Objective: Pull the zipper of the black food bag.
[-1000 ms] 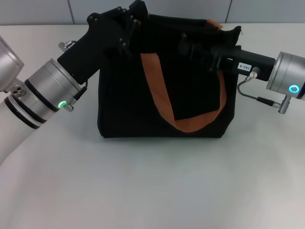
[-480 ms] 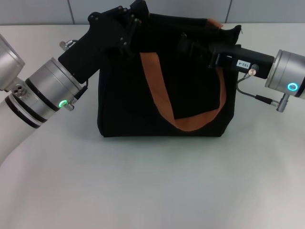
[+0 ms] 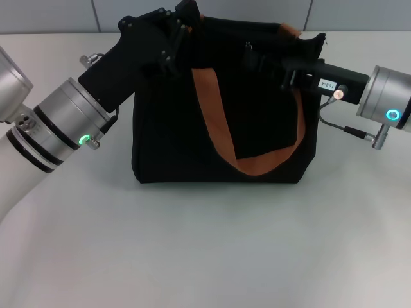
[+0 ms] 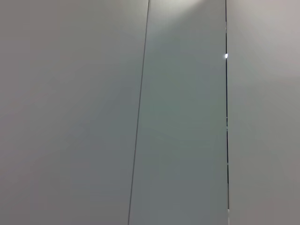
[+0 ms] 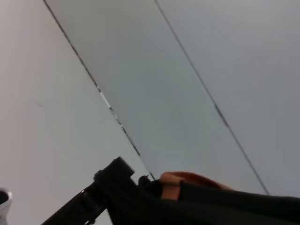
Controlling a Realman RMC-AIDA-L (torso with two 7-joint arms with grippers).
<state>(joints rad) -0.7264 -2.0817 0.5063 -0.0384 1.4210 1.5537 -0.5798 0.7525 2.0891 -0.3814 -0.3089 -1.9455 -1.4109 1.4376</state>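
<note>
Worktop (image 3: 205,244), pale and plain, carries the black food bag (image 3: 167,141), which stands upright near its far edge, in front of a grey panelled wall (image 3: 51,16); the bag's front face is turned toward the robot, and an orange-brown webbing handle (image 3: 221,138) hangs down across that face in a loose loop, with the end of a second handle (image 3: 289,31) showing at the top rim on the robot's right.

The left pincer (image 3: 183,19) reaches in from the robot's left and sits at the bag's upper left corner, black against black fabric; its housing hides that corner of the rim, and whether its fingers are spread or closed, or have hold of anything, cannot be told. The right pincer (image 3: 253,58) comes in level from the robot's right and lies across the upper right part of the bag, just below the rim and over the handle's right strap; its fingers merge with the dark cloth, so their spread and any grasp cannot be told either. A thin cable (image 3: 340,125) loops under the right arm's wrist, beside the bag's right side.

The zipper cannot be made out; the top edge where it would run is dark and partly covered by both arms.

The left wrist view shows only wall panels (image 4: 183,117) and their seams; the right wrist view shows wall panels, the bag's rim (image 5: 225,201) with an orange strap end (image 5: 185,180), and the other arm's black pincer (image 5: 112,180) beyond it.
</note>
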